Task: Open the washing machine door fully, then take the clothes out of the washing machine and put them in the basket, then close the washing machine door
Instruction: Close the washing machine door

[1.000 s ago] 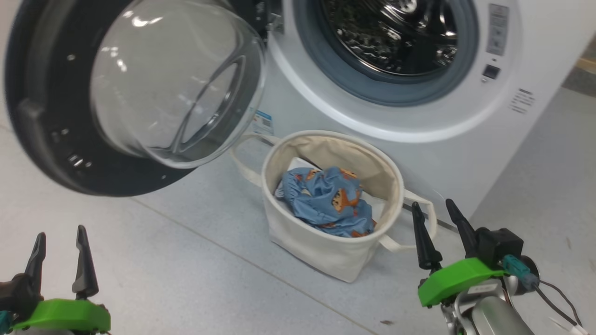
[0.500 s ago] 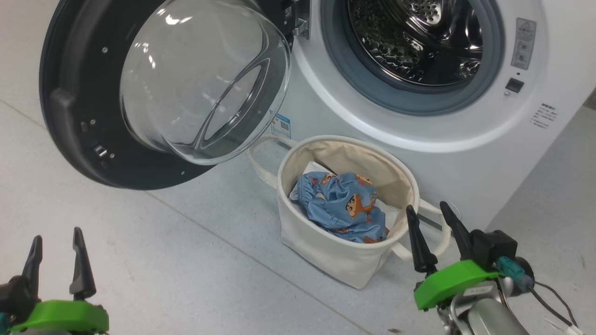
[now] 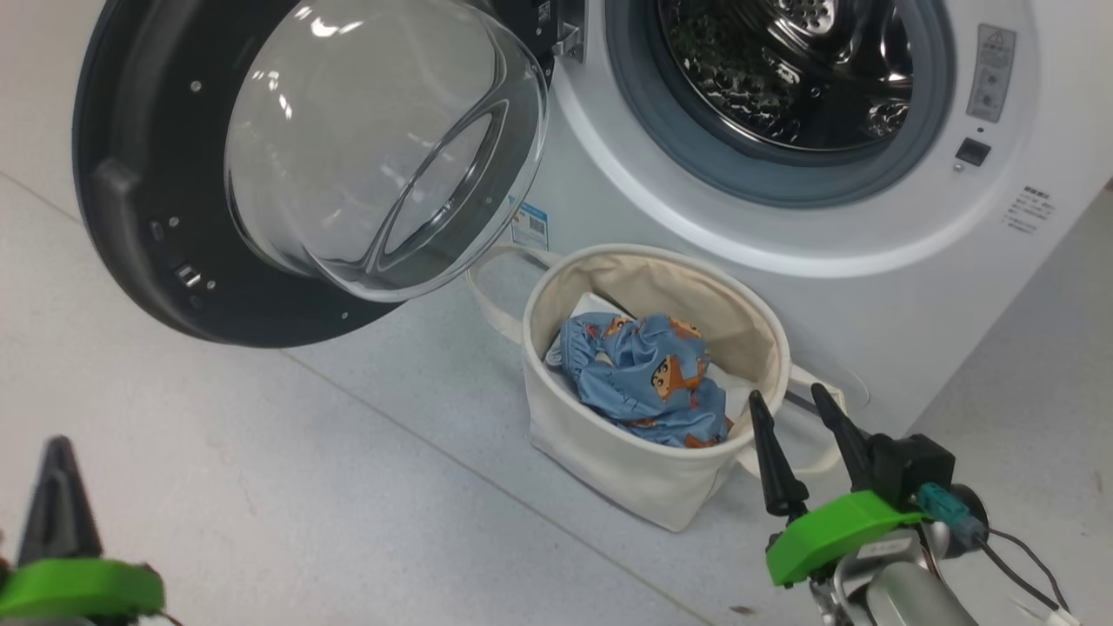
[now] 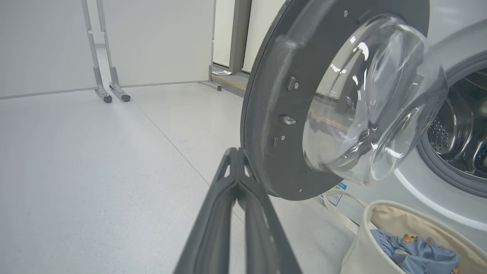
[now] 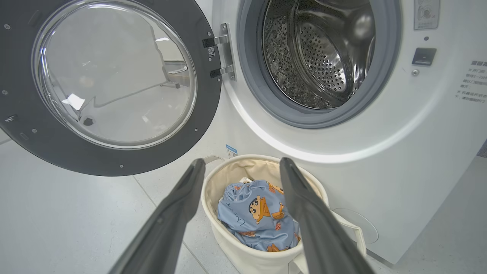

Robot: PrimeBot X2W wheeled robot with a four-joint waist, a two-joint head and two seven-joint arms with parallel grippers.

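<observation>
Head view, looking down on a laundry scene. The clothes, a crumpled light blue garment printed with orange-brown cartoon figures, lie inside the basket, on top of a white folded sheet. The basket is a round cream canvas tub with loop handles, standing upright on the pale grey floor just in front of the washing machine, below its round opening. The machine is a white front-loader with a grey rubber gasket around a shiny perforated steel drum. A small blue sticker sits on its front, near the basket's far handle. The washing machine door stands swung open to the left of the opening, held by a metal hinge, with its wide black ring around a bulging clear glass bowl that faces outward. The right gripper is at the lower right, just beside the basket's near rim, its two dark fingers spread apart and holding nothing. In the right wrist view those fingers frame the basket and the clothes. The left gripper is at the lower left over bare floor, well apart from the basket, its fingers pressed together on nothing. In the left wrist view the closed fingers point toward the door's lower edge.
</observation>
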